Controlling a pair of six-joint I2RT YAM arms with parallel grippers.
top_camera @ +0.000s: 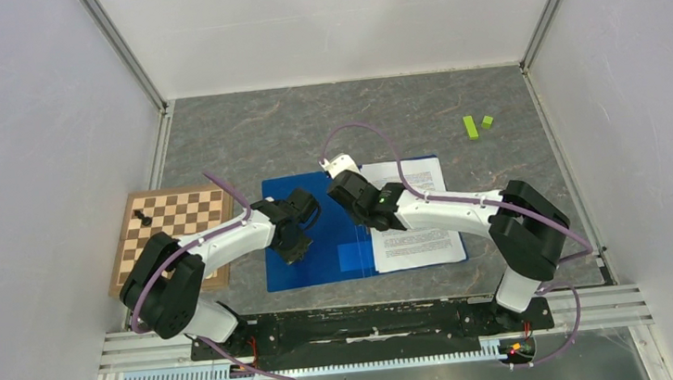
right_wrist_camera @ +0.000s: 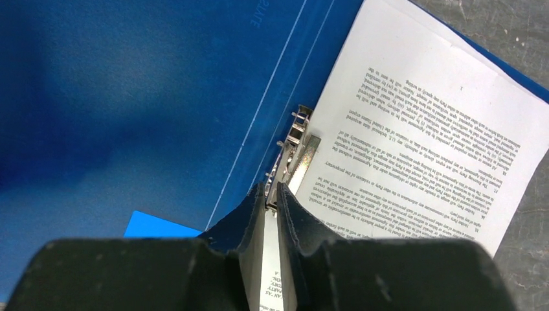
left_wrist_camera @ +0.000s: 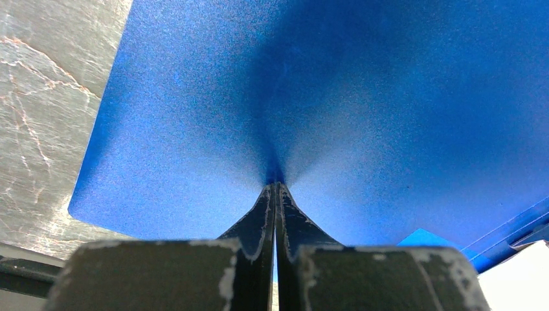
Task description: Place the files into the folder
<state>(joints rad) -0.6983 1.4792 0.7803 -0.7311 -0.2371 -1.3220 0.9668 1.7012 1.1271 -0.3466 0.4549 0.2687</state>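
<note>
Two arms reach over an open blue folder (top_camera: 320, 268) that lies flat in the middle of the grey desk (top_camera: 418, 108). The files (top_camera: 417, 243), white sheets printed with black text, lie on the folder's right half, their left edge along the spine.

The left pincer (left_wrist_camera: 275, 188) has its fingers together, tips pressed against the bare blue left cover, which looks slightly dimpled at that spot. Whether any of the cover is caught between the fingers cannot be told.

The right pincer (right_wrist_camera: 272, 194) hangs over the spine. Its fingers are drawn almost together, with a narrow slit between them showing white paper. Their tips sit at the near end of the metal clip (right_wrist_camera: 294, 146), beside the sheets' edge; I cannot tell whether they grip it.

A lighter blue rectangle (top_camera: 355, 256) sits on the left cover near the spine. A wooden chessboard (top_camera: 179, 233) lies left of the folder with one black chess piece (top_camera: 140, 214) on it. Two green blocks (top_camera: 477, 125) lie close together at the far right.
</note>
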